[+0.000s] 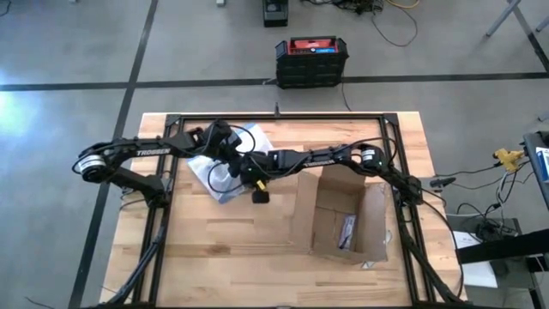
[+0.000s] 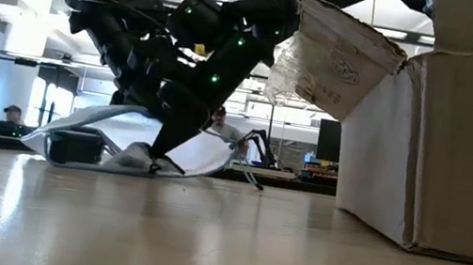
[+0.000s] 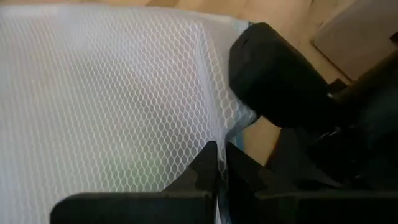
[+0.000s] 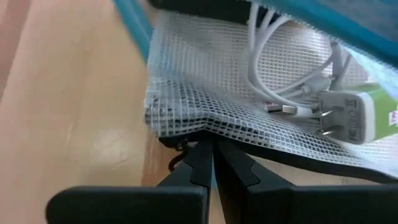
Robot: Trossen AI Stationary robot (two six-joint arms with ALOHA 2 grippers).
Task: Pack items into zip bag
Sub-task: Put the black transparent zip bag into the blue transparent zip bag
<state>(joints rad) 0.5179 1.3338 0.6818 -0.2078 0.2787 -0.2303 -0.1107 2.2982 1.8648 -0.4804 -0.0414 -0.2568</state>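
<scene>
- Presently, left gripper [image 3: 216, 163] and right gripper [image 4: 212, 155] each stand clamped on an edge of the mesh zip bag [image 1: 225, 165], which lies left of the cardboard box [image 1: 341, 216].
- Items [image 4: 298, 74], a white cable and plug, lie inside; keep both pinches firm and the mouth raised.

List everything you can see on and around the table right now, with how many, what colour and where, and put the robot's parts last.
zip bag: one, clear mesh with a blue edge, table's left-centre, pinched by both grippers.
cable: one, white, coiled inside the bag.
plug: one, white and green, inside the bag beside the cable.
cardboard box: one, brown, open, table's right half.
case: one, black with a red top, on the floor beyond the table.
people: at least two, in the room behind.
left gripper: shut on the bag's mesh.
right gripper: shut on the bag's edge.
</scene>
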